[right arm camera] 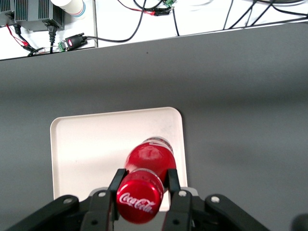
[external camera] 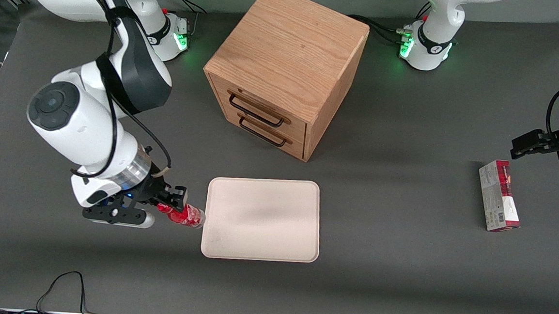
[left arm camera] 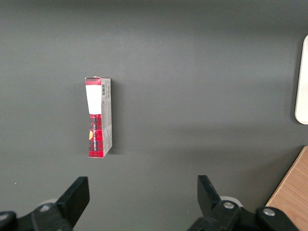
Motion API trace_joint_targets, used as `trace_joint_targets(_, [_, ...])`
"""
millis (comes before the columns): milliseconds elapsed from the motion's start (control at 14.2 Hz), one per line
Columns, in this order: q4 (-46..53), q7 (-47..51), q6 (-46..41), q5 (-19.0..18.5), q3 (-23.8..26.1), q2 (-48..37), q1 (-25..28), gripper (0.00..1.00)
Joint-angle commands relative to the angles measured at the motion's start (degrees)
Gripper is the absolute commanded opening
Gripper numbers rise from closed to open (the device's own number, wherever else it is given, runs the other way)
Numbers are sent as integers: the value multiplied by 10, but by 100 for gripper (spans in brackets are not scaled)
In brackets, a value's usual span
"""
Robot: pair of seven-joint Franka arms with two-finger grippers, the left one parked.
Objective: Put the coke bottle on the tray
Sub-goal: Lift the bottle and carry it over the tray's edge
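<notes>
the gripper (external camera: 173,204) is clamped on the coke bottle (external camera: 186,216) near its red cap, holding it tilted with its clear base just at the edge of the tray (external camera: 262,219) nearest the working arm. the wooden two-drawer cabinet (external camera: 285,70) stands farther from the front camera than the tray, and a red-and-grey carton (external camera: 498,195) lies flat toward the parked arm's end of the table (external camera: 407,135)
</notes>
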Motion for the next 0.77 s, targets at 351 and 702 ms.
trace_joint_targets(351, [-4, 3, 126, -39, 1, 88, 8, 0])
trace_joint_targets(702, [-18, 0, 167, -42, 0, 111, 9, 0])
